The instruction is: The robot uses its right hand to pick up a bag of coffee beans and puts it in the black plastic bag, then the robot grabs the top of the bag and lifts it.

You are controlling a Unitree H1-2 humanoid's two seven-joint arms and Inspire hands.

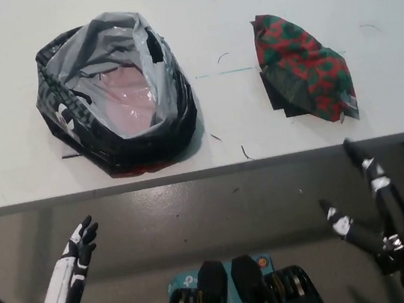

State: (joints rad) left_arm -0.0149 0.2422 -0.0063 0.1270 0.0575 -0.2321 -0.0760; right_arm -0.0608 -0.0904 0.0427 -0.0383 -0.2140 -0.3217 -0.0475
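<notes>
A red and green patterned bag of coffee beans [304, 66] lies on the white table [229, 129] at the right. At the table's left sits the black plastic bag [114, 96], its mouth wide open and facing up, with a pale lining showing inside. My black right hand [372, 207] hangs below the table's front edge at the lower right, fingers spread, holding nothing, one fingertip near the edge just under the coffee bag. My white left hand [72, 271] rests low at the lower left, fingers apart, empty.
The table's front edge runs across the picture at mid height, with grey floor [219, 217] below it. A dark strip of tape [272, 89] lies under the coffee bag's left side.
</notes>
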